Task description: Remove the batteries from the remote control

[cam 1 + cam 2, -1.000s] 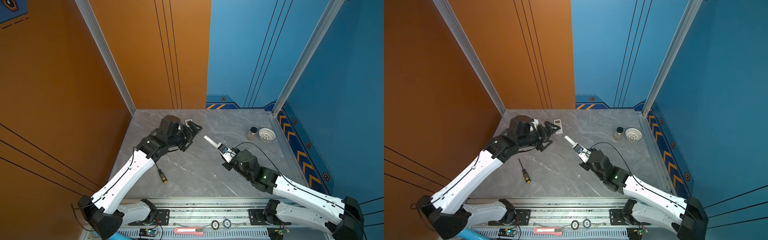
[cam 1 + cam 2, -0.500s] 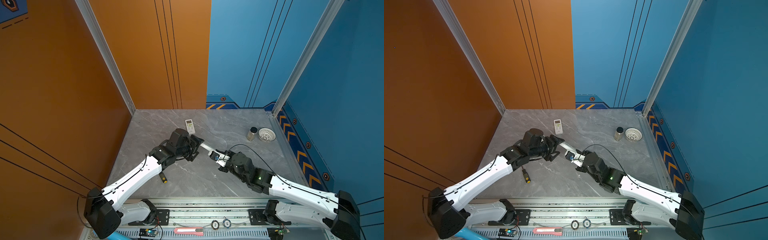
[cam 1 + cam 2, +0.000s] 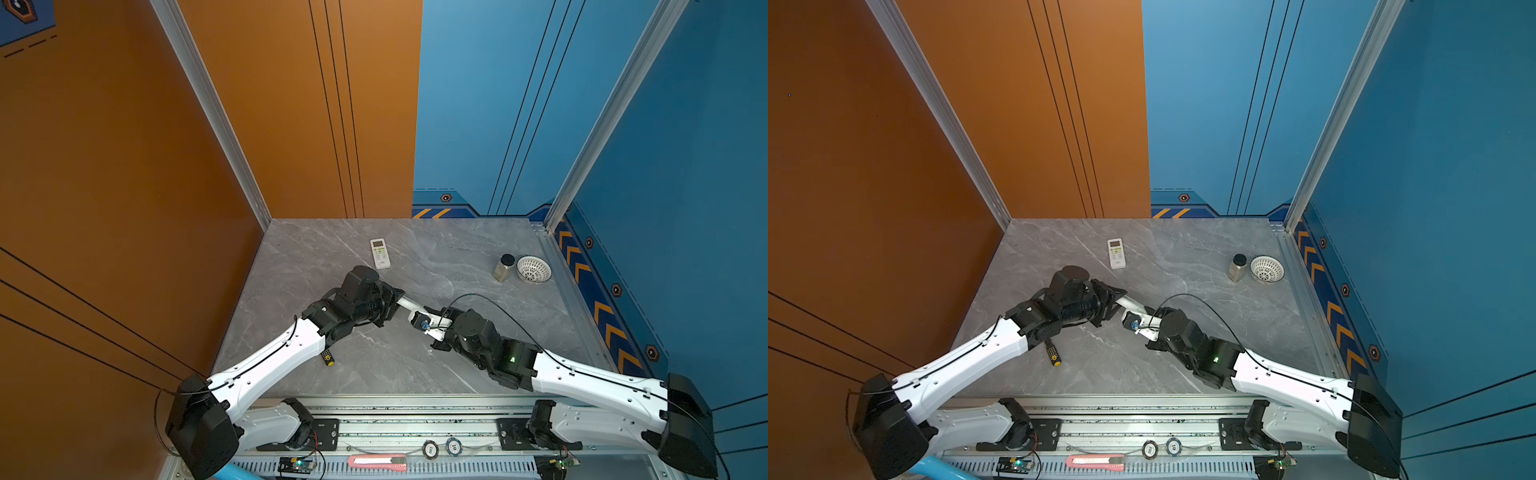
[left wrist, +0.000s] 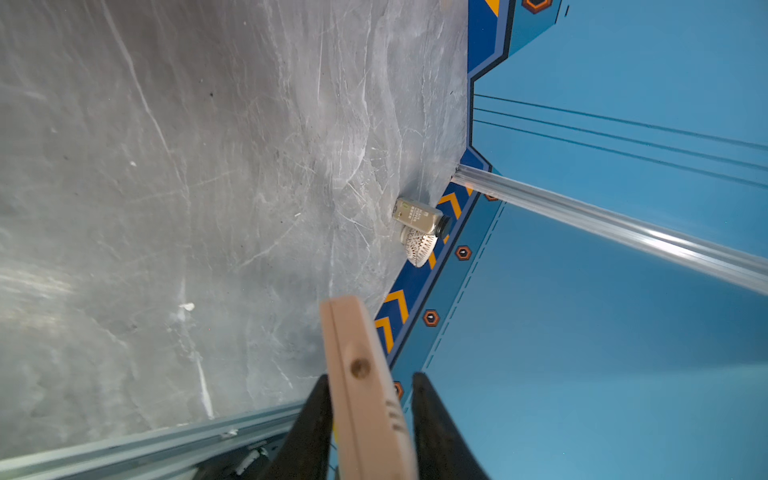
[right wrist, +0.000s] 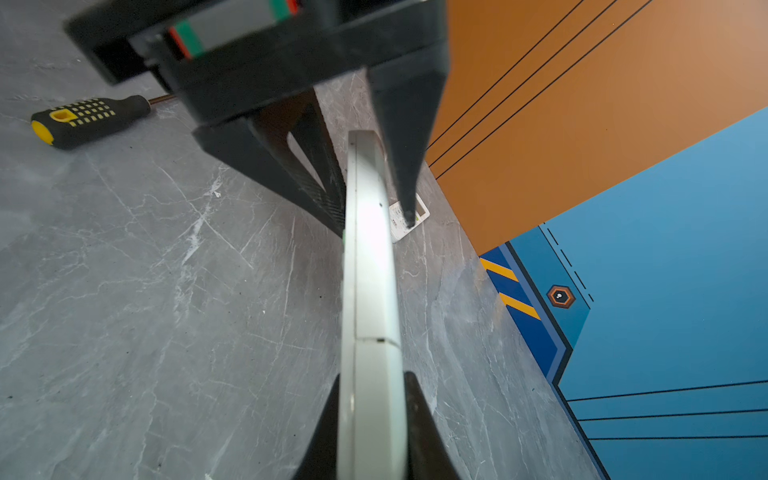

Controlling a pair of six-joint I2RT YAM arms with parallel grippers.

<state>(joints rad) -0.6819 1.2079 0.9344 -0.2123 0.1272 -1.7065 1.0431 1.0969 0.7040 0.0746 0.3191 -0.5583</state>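
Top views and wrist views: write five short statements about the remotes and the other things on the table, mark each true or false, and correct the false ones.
1. A second remote lies flat on the table, apart from both arms. True.
2. The right gripper is shut on one end of the held remote. True.
3. The screwdriver stands upright against the wall. False: the screwdriver lies flat on the table.
4. The jar stands inside the basket. False: the jar stands on the table beside the basket.
5. The held remote is black. False: it is white.
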